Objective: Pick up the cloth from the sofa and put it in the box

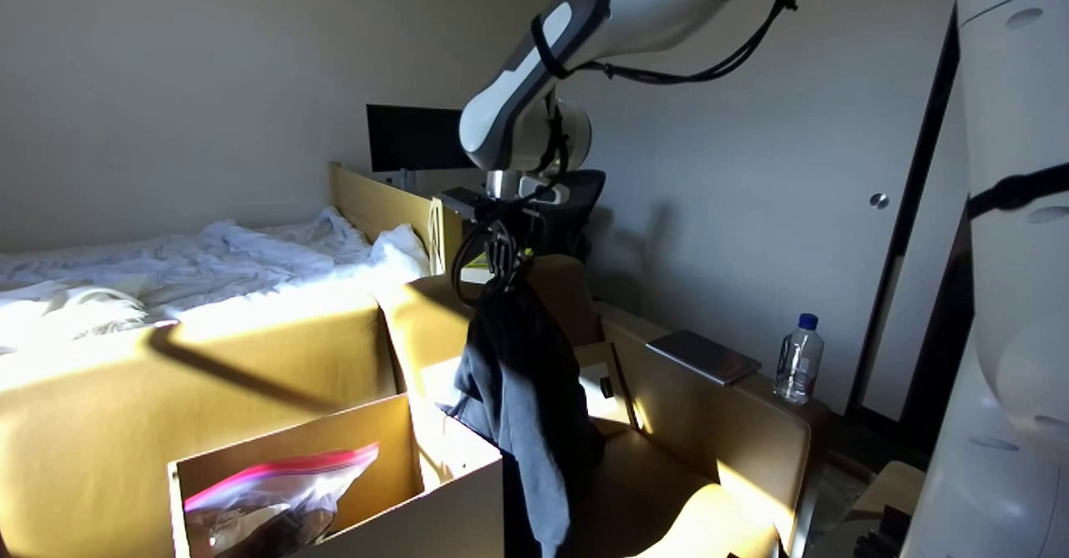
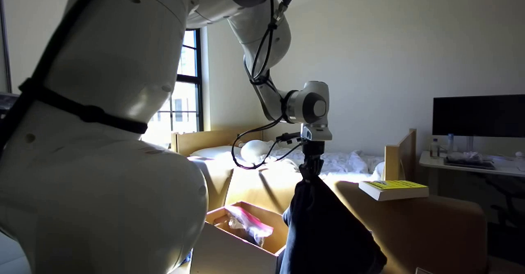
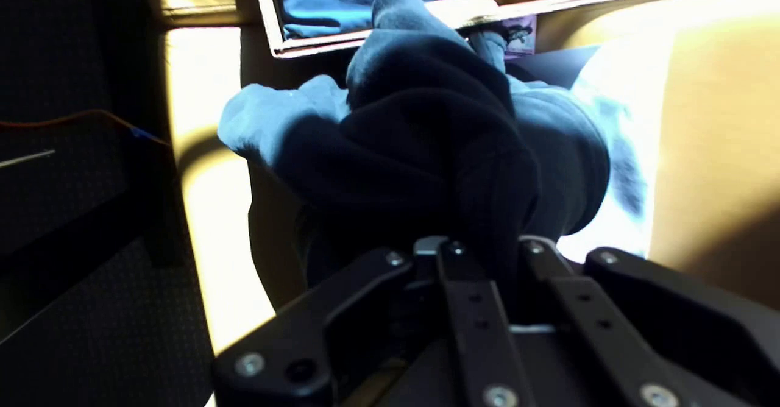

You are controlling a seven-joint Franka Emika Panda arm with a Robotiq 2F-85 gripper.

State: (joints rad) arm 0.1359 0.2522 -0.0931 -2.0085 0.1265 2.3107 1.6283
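Step, likely: transfer | my claw (image 2: pixel 310 174) clenches the dark cloth (image 2: pixel 328 229) (dangling beside the box (image 2: pixel 229 251)) | next: I should lift, swing over, lower.

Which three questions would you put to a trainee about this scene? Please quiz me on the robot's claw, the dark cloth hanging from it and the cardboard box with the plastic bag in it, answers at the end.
1. Fill in the missing word: the plastic bag in the cardboard box has a bright ____ edge.

2. Pick one. What hangs from the gripper?
a) a bottle
b) a dark cloth
c) a book

3. True or false: the dark cloth lies wholly inside the cardboard box.

Key:
1. pink
2. b
3. False: it hangs from the gripper, mostly outside the cardboard box.
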